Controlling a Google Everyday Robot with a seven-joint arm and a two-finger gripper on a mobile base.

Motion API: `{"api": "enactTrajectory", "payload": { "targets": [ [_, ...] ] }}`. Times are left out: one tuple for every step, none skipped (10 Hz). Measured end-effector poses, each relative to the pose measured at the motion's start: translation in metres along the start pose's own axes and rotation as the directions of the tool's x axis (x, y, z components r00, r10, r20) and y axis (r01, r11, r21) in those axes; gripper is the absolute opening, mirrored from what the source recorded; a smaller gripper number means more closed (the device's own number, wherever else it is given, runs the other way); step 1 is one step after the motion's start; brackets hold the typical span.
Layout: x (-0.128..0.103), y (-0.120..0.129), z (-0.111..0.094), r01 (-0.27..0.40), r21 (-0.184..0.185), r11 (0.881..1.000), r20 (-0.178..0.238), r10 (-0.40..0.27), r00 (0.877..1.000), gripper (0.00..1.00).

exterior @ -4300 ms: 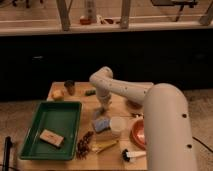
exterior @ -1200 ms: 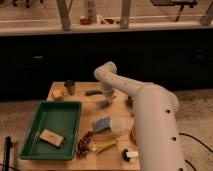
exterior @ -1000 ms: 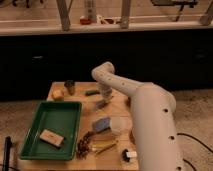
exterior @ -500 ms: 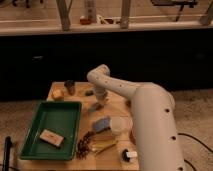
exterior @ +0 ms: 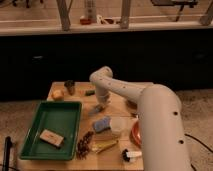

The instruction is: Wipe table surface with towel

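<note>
— Wooden table surface (exterior: 116, 109), light brown. The white arm (exterior: 125, 89) comes in from the lower right, bends at a high elbow and drops the gripper (exterior: 100, 103) onto the middle of the top, just right of the green tray (exterior: 30, 150).
— And the towel?
— The towel (exterior: 96, 108) is right at the gripper's tip. It's a pale grey-blue scrap lying on the wood, between the tray's far right corner and the arm, and the wrist covers its upper part.
— Which way does it run?
— Tough call. It's crumpled, and the little that shows gives no clear long axis or heading. The tabletop is no easier to read: its near edge is cut off at the bottom and its right side sits behind the arm.
— Has the gripper got hold of the cloth?
— Cannot tell. It is down at the cloth and shut, but I can't see whether the cloth is between its fingers.
— Neighbours?
— A blue block (exterior: 101, 123) sits nearer the camera, apart from the towel and right beside a white cup (exterior: 118, 126). An orange bowl (exterior: 135, 134) is half hidden by the arm. A dark cup (exterior: 70, 87) and a yellow-orange round thing (exterior: 58, 94) hold the far left corner. There's a tan block (exterior: 51, 138) inside the tray.
</note>
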Motion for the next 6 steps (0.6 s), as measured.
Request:
{"api": "enactTrajectory", "payload": {
  "targets": [
    [0.0025, 0.0013, -0.0007, -0.009, 0.002, 1.000, 0.003, 0.009, 1.000, 0.00],
    [0.0009, -0.0008, -0.0012, -0.007, 0.006, 1.000, 0.003, 0.007, 1.000, 0.00],
    [0.0003, -0.0015, -0.0016, -0.007, 0.008, 1.000, 0.004, 0.007, 1.000, 0.00],
    [0.0007, -0.0011, -0.0014, -0.007, 0.008, 1.000, 0.005, 0.007, 1.000, 0.00],
    [0.0007, -0.0011, -0.0014, -0.007, 0.008, 1.000, 0.005, 0.007, 1.000, 0.00],
    [0.0002, -0.0015, -0.0015, -0.007, 0.008, 1.000, 0.005, 0.007, 1.000, 0.00]
  ]
}}
